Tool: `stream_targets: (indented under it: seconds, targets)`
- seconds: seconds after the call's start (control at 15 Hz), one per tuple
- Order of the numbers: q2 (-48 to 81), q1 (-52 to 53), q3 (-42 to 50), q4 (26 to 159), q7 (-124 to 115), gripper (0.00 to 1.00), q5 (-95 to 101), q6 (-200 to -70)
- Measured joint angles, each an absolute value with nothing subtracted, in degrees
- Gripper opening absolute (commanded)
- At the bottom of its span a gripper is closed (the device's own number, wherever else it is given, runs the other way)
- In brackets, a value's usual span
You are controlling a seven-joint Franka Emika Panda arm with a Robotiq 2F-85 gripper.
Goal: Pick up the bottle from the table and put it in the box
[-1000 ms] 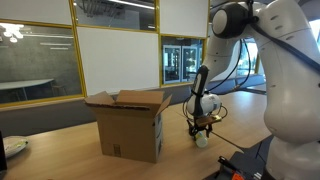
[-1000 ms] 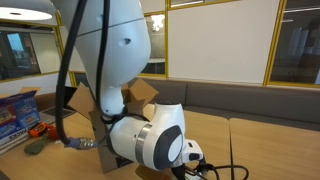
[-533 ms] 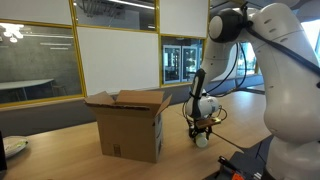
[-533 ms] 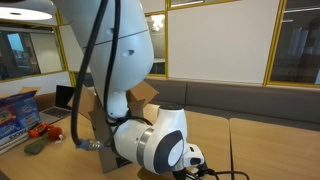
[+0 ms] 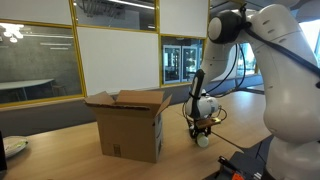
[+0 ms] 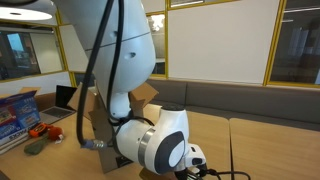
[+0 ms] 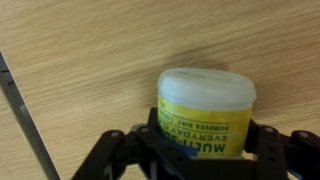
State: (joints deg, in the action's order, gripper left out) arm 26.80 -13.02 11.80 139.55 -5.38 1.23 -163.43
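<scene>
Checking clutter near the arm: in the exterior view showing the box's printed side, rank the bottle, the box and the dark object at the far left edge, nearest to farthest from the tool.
1. bottle: directly below the tool, between its fingers.
2. box: further left in the picture.
3. dark object: at the far left edge, beyond the box.

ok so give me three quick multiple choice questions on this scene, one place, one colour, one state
1. The box has its top flaps: A open, B taped shut, C torn off
2. The label on the bottle is: A blue, B yellow, C red
3. The bottle is: A inside the box, B on a chair, C down at the table, between the fingers of the gripper

Answers: A, the flaps stand up in an exterior view; B, the wrist view shows yellow under a whitish cap; C, the wrist view shows a finger on either side and wood behind.
</scene>
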Motion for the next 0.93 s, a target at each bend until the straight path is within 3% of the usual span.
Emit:
stream_targets:
  seconds: [0.53, 0.93]
  targets:
    - [25.7, -12.5, 11.9, 138.3, -4.9, 0.46, 1.0, -163.1]
    - [17.4, -8.7, 14.0, 138.0, -5.6, 0.46, 2.0, -160.0]
